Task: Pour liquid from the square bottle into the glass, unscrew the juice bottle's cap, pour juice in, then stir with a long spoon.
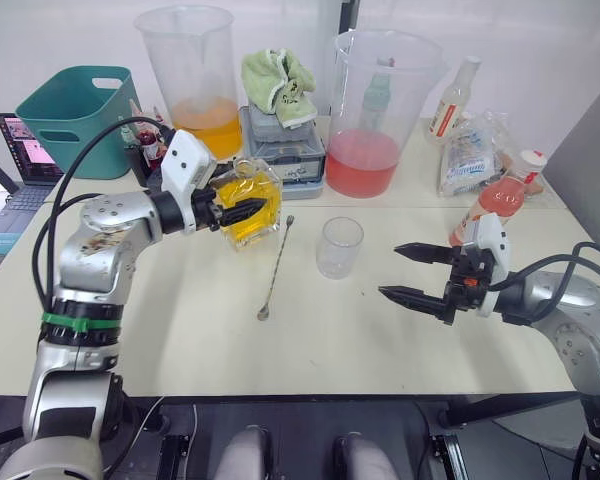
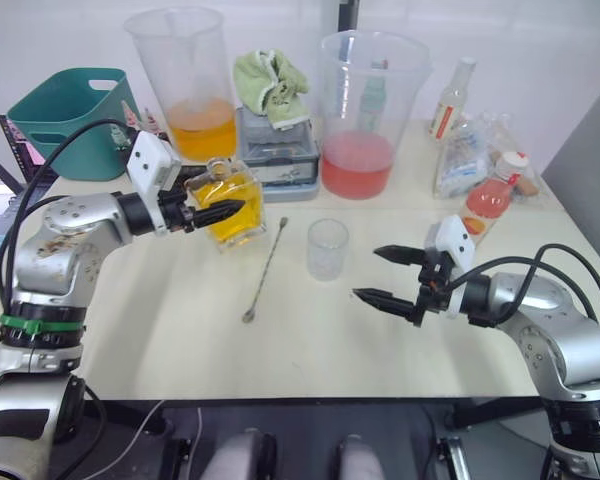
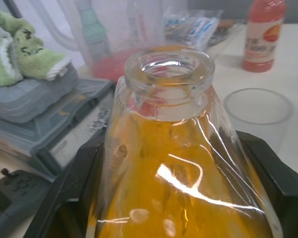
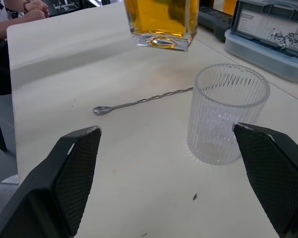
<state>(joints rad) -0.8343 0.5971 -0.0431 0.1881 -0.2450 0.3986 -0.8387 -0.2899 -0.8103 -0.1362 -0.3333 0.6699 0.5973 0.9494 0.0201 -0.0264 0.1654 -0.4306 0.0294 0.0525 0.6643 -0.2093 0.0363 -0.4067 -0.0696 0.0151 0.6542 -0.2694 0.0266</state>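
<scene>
At the far left of the tabletop (image 1: pixel 180 330) stands a teal bin (image 1: pixel 75 118), with a laptop (image 1: pixel 20 150) beside it at the edge. Next along the back is a big beaker (image 1: pixel 192 75) holding orange liquid.

The left gripper (image 1: pixel 242 211) is clamped on the square bottle (image 1: pixel 252 208), one black finger on each side of its body. The bottle is lifted clear of the tabletop, as the right wrist view shows its base in the air, and it is roughly upright, with its open neck uncapped and yellow liquid inside. Behind it sits a grey case (image 1: pixel 285 150) with a green cloth (image 1: pixel 278 82) on top.

The spoon (image 1: pixel 276 268) lies flat on the tabletop between the bottle and the glass (image 1: pixel 339 247), its bowl toward the near edge. The glass stands upright and looks empty, just beside the spoon and near the raised bottle.

At the back a second big beaker (image 1: pixel 375 110) holds pink liquid. To its right are a pale bottle (image 1: pixel 452 98) and a crinkled bag (image 1: pixel 470 155).

The right gripper (image 1: pixel 412 273) hovers near the glass with its fingers spread wide, holding nothing. The juice bottle (image 1: pixel 495 200) stands behind that arm, its cap (image 1: pixel 531 157) on.
</scene>
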